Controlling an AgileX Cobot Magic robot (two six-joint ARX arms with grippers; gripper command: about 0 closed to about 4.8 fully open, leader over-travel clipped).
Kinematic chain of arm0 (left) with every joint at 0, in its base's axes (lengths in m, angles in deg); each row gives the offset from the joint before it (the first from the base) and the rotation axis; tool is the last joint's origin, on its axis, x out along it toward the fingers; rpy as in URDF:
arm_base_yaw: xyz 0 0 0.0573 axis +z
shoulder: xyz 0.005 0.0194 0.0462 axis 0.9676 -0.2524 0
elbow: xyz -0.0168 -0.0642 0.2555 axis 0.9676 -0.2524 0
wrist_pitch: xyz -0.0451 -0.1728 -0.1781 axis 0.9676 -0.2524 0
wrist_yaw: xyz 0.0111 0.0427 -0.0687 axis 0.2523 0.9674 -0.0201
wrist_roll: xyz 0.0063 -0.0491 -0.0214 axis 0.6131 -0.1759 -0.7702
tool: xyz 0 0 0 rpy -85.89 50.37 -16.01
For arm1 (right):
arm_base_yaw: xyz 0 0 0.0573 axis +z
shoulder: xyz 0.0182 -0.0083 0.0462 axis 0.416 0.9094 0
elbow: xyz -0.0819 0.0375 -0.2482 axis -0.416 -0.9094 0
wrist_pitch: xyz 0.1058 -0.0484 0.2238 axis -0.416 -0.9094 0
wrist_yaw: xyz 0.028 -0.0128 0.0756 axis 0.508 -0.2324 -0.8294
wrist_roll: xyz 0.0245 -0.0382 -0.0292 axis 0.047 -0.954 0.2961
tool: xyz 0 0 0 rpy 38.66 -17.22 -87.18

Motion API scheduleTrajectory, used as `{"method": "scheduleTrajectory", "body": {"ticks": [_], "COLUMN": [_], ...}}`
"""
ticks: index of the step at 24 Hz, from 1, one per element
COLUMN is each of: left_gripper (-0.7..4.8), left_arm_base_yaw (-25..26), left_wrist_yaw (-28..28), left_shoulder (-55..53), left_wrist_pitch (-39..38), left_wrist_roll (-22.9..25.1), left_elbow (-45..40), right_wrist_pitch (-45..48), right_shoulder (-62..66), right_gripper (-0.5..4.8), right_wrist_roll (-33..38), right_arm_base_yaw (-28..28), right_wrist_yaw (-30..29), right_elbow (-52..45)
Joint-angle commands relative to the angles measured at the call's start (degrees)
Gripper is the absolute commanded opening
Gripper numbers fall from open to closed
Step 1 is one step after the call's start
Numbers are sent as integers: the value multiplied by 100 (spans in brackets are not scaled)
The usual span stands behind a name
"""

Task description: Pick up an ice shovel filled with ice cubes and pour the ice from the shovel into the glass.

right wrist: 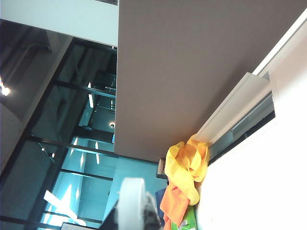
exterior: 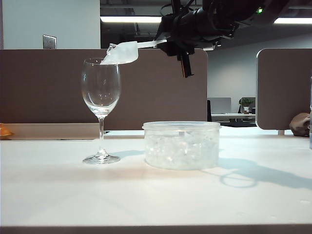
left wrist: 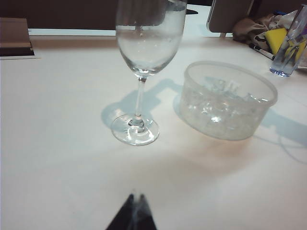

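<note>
Translucent white plastic, the small ice shovel (exterior: 122,52) hangs by its long flat handle from your right tool (exterior: 183,45), which is clamped shut on that handle high above the surface (exterior: 58,190). Its shallow bowl sits just over the rim of the tall clear stemmed wine glass (exterior: 101,87), tipped down toward it. Roll the wrist slowly and hold the lip centred over the opening, so the cubes slide in rather than bounce off the thin rim or knock the glass over.

The glass looks empty in both views. Beside it, the low round translucent tub (exterior: 181,145) holds a heap of small clear ice cubes (left wrist: 213,108). At least one clear cube lies in the shovel, at its lip.

Your left tool (left wrist: 133,215) rests low, fingers together, away from the glass.
</note>
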Motion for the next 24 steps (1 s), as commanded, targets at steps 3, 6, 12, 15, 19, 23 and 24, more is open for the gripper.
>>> {"method": "scheduleTrajectory", "body": {"ticks": [3, 6, 12, 15, 19, 23, 24], "left_gripper": [-5, -5, -5, -5, -5, -5, -5], "left_arm_base_yaw": [7, 7, 7, 7, 7, 7, 7], "left_wrist_yaw": [-39, -39, -39, -39, -39, -42, -39], "left_shoulder": [-7, -7, -7, -7, -7, -7, -7], "left_wrist_pitch": [2, 2, 2, 2, 2, 2, 2], "left_wrist_roll": [22, 22, 20, 22, 22, 20, 22], "left_elbow": [4, 4, 4, 4, 4, 4, 4], "right_wrist_pitch": [114, 127, 127, 33, -393, -483, -487], "right_shoulder": [-33, -33, -33, -31, -31, -31, -31], "right_gripper": [-5, -6, -5, -5, -5, -6, -5], "right_wrist_roll": [-378, -404, -612, -713, -872, -1008, -1019], "right_arm_base_yaw": [7, 28, 31, 31, 31, 61, 72], "right_wrist_yaw": [0, -4, -20, -131, -258, -273, -273], "right_elbow": [39, 42, 168, 339, 616, 717, 717]}}
